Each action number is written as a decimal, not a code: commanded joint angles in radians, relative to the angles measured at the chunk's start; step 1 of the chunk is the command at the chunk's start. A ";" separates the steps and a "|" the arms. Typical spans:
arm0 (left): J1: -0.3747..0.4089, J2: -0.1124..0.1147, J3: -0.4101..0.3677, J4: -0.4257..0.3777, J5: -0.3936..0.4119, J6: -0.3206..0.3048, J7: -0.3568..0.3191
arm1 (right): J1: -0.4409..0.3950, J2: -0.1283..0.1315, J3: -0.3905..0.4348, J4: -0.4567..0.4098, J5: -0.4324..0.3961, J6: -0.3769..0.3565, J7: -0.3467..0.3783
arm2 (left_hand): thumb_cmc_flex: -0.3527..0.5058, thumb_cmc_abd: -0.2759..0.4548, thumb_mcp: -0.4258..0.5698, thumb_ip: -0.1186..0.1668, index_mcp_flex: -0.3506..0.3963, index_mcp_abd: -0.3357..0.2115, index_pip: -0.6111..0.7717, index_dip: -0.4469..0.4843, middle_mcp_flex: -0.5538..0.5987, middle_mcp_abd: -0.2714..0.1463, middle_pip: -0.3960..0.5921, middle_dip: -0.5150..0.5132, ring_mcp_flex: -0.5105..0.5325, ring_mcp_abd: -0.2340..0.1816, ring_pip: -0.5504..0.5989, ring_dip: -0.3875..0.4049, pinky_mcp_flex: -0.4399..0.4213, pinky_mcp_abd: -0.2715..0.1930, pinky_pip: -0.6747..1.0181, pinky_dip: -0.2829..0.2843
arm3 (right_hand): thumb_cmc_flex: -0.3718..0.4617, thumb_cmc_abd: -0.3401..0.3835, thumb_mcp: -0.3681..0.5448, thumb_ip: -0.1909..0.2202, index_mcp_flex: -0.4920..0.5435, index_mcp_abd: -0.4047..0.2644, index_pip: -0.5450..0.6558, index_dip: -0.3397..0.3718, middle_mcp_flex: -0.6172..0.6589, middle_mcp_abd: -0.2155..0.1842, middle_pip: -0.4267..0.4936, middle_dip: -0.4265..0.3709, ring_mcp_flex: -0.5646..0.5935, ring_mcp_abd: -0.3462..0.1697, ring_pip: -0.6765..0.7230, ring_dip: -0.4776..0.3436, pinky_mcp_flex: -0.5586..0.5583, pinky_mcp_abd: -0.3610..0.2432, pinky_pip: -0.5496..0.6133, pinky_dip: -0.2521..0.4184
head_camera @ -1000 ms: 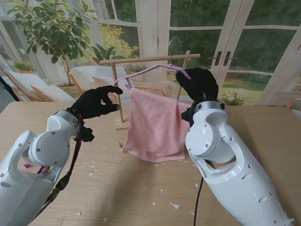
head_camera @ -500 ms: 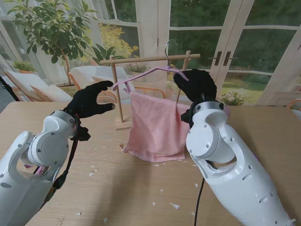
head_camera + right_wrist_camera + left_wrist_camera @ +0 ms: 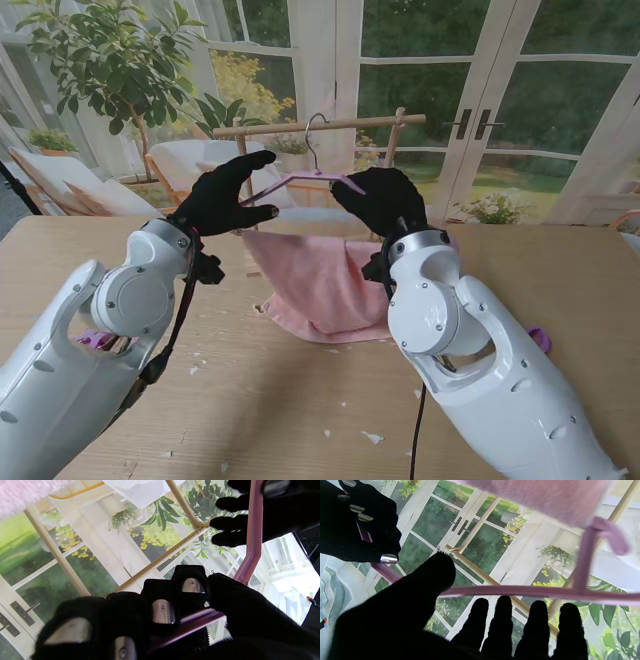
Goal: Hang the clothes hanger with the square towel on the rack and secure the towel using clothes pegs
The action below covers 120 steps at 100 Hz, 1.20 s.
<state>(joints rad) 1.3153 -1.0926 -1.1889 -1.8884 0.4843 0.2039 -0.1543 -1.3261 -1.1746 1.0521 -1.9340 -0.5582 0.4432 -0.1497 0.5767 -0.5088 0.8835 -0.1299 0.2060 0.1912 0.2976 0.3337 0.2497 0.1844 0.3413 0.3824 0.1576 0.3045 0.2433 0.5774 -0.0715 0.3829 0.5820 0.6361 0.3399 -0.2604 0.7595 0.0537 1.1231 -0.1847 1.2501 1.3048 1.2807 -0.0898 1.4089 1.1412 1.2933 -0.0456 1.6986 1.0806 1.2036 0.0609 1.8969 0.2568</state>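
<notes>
Since a second ago both arms have swung toward my left: the pink plastic clothes hanger (image 3: 300, 180) now sits with its metal hook (image 3: 314, 130) right at the wooden rack rail (image 3: 320, 125), where earlier the hook was well to the right, near the rack's upright post. Meanwhile the left robot hand (image 3: 225, 195), which had hovered apart from the hanger, has come in to its left shoulder. I judge the hanging step is nearly done, though from the stand view I cannot tell whether the hook is over the rail or only in front of it.

My right robot hand (image 3: 380, 200) is clamped on the hanger's right arm; the right wrist view confirms this, fingers curled round the pink bar (image 3: 195, 620), something the stand view hides behind the knuckles. The left wrist view shows the left robot hand's fingers (image 3: 503, 620) spread and the thumb lying by the bar, not closed on it: it holds nothing.

The pink square towel (image 3: 315, 285) hangs from the hanger, its lower edge bunched on the wooden tabletop (image 3: 300, 420). I see no clothes pegs clearly, so pegging is not yet begun.
</notes>
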 commanded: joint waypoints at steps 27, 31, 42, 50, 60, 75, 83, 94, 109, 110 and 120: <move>-0.059 -0.036 0.070 0.042 -0.035 0.037 0.050 | 0.000 -0.009 -0.021 -0.013 0.021 -0.014 0.028 | 0.211 -0.053 -0.065 -0.065 0.243 -0.022 0.729 0.492 0.472 -0.023 0.515 0.583 0.358 0.085 0.601 0.413 0.203 0.129 0.587 0.263 | -0.024 0.066 0.005 0.065 0.042 0.005 0.003 0.029 0.065 -0.010 0.024 0.012 0.021 -0.018 0.122 0.029 0.060 -0.289 0.197 0.955; -0.061 -0.042 0.076 0.043 -0.045 0.044 0.070 | -0.001 -0.009 -0.020 -0.015 0.021 -0.011 0.030 | 0.224 -0.030 -0.117 -0.062 0.289 -0.049 0.833 0.552 0.572 -0.034 0.678 0.668 0.464 0.101 0.777 0.493 0.291 0.166 0.711 0.317 | -0.026 0.063 0.000 0.062 0.034 -0.003 -0.005 0.027 0.055 -0.008 0.017 0.011 0.021 -0.017 0.117 0.023 0.061 -0.290 0.197 0.948; -0.068 -0.054 0.087 0.039 -0.080 0.081 0.098 | -0.004 -0.009 -0.018 -0.013 0.016 -0.013 0.027 | 0.254 0.117 -0.281 -0.058 0.442 -0.036 0.859 0.583 0.773 0.002 0.910 0.694 0.696 0.136 1.057 0.559 0.540 0.297 0.856 0.512 | -0.033 0.039 -0.017 0.035 0.003 -0.020 -0.058 0.009 0.012 0.030 -0.022 -0.018 0.021 0.024 0.101 -0.068 0.056 -0.255 0.197 0.856; -0.076 -0.058 0.090 0.034 -0.100 0.110 0.098 | -0.005 -0.010 -0.017 -0.006 0.010 -0.026 0.016 | 0.262 0.207 -0.356 -0.050 0.521 -0.010 0.809 0.563 0.856 0.013 0.966 0.725 0.793 0.146 1.155 0.564 0.664 0.315 0.940 0.592 | -0.050 0.004 -0.027 0.001 -0.072 0.002 -0.152 -0.045 -0.074 0.077 -0.098 -0.084 0.008 0.094 0.009 -0.218 0.045 -0.211 0.197 0.696; -0.089 -0.057 0.091 0.031 -0.104 0.136 0.088 | -0.007 -0.010 -0.013 0.003 -0.005 -0.053 0.001 | 0.226 0.266 -0.362 -0.043 0.572 0.014 0.778 0.586 0.899 0.011 0.992 0.751 0.853 0.143 1.216 0.569 0.753 0.315 1.014 0.622 | -0.062 -0.050 -0.043 -0.039 -0.224 0.080 -0.337 -0.189 -0.254 0.134 -0.265 -0.229 -0.206 0.195 -0.209 -0.283 -0.076 -0.078 0.133 0.391; -0.111 -0.059 0.096 0.029 -0.102 0.166 0.085 | -0.011 -0.008 -0.005 -0.001 -0.035 -0.086 -0.015 | 0.211 0.307 -0.379 -0.028 0.600 0.027 0.761 0.618 0.923 0.010 1.011 0.774 0.925 0.125 1.301 0.581 0.884 0.315 1.139 0.631 | -0.059 -0.095 -0.079 -0.064 -0.434 0.189 -0.583 -0.387 -0.516 0.173 -0.475 -0.462 -0.539 0.228 -0.581 -0.395 -0.539 0.061 -0.144 0.553; -0.122 -0.060 0.098 0.033 -0.092 0.169 0.088 | -0.015 -0.005 -0.001 -0.009 -0.075 -0.095 -0.025 | 0.201 0.315 -0.377 -0.024 0.609 0.024 0.757 0.627 0.926 0.013 1.011 0.777 0.952 0.112 1.330 0.580 0.941 0.315 1.192 0.605 | -0.063 -0.114 -0.096 -0.071 -0.506 0.221 -0.715 -0.498 -0.613 0.179 -0.600 -0.580 -0.669 0.222 -0.751 -0.461 -0.699 0.109 -0.337 0.581; -0.132 -0.062 0.099 0.039 -0.084 0.164 0.099 | -0.024 -0.005 0.003 -0.019 -0.128 -0.104 -0.060 | 0.197 0.323 -0.376 -0.022 0.616 0.020 0.757 0.631 0.929 0.014 1.012 0.780 0.965 0.104 1.343 0.579 0.973 0.315 1.219 0.586 | -0.070 -0.134 -0.114 -0.080 -0.575 0.241 -0.875 -0.640 -0.697 0.185 -0.779 -0.735 -0.799 0.205 -0.988 -0.565 -0.874 0.157 -0.631 0.523; -0.141 -0.067 0.094 0.037 -0.087 0.174 0.114 | -0.038 -0.010 0.010 -0.032 -0.198 -0.111 -0.136 | 0.186 0.345 -0.378 -0.011 0.627 0.025 0.755 0.644 0.941 0.016 1.014 0.790 0.983 0.099 1.361 0.575 1.001 0.315 1.252 0.551 | -0.066 -0.148 -0.125 -0.086 -0.671 0.231 -0.976 -0.740 -0.821 0.182 -0.881 -0.832 -0.951 0.146 -1.236 -0.703 -1.033 0.140 -0.984 0.390; -0.142 -0.068 0.093 0.036 -0.087 0.175 0.116 | -0.039 -0.011 0.011 -0.033 -0.202 -0.111 -0.142 | 0.186 0.346 -0.378 -0.011 0.627 0.026 0.755 0.644 0.942 0.017 1.014 0.790 0.984 0.099 1.362 0.575 1.004 0.315 1.254 0.549 | -0.064 -0.148 -0.125 -0.086 -0.675 0.228 -0.977 -0.742 -0.827 0.180 -0.883 -0.835 -0.958 0.143 -1.245 -0.710 -1.039 0.137 -1.005 0.381; -0.150 -0.071 0.088 0.028 -0.094 0.197 0.124 | -0.060 -0.014 0.025 -0.044 -0.254 -0.120 -0.210 | 0.183 0.358 -0.380 -0.004 0.634 0.034 0.755 0.650 0.955 0.019 1.017 0.794 1.002 0.097 1.375 0.573 1.031 0.315 1.275 0.537 | -0.048 -0.165 -0.120 -0.086 -0.675 0.210 -0.964 -0.749 -0.849 0.164 -0.884 -0.845 -0.986 0.122 -1.275 -0.741 -1.057 0.126 -1.113 0.340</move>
<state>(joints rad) 1.1786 -1.1555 -1.0924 -1.8420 0.3957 0.3824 -0.0248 -1.3674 -1.1794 1.0675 -1.9541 -0.8063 0.3349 -0.3487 0.7848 -0.2310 0.5163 -0.1580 0.8175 0.2064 1.0568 0.9651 1.1718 0.1883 1.3209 1.1595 1.1269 0.4005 1.5539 1.1425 0.9094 0.6703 1.6847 1.1813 0.2921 -0.3949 0.6566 0.0071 0.4624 0.0433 0.2916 0.5673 0.4612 0.0864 0.5393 0.3071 0.3415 0.1097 0.4464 0.3615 0.1683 0.2115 0.8430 0.2559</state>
